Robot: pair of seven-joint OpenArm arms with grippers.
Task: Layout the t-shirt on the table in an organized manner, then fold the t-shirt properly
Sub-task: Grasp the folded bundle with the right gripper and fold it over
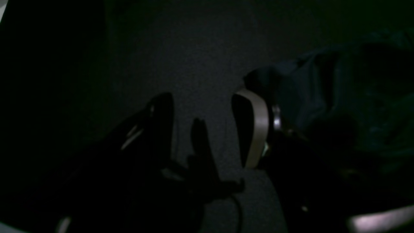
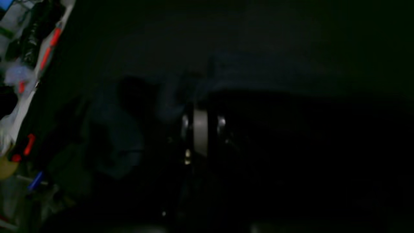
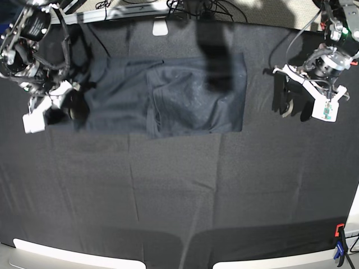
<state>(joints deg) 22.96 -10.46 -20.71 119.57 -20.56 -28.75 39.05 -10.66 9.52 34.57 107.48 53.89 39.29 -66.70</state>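
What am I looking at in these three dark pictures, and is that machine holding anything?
It is a robot with two arms. One picture looks down from overhead; the other two come from cameras on its wrists. A table covered in black cloth carries a dark t-shirt, partly folded. The right end effector, at the overhead picture's left, is shut at the shirt's edge; the pictures are too dark to show whether cloth is pinched. The left end effector is open over bare cloth beside the shirt, holding nothing. Clamps sit at a table corner.
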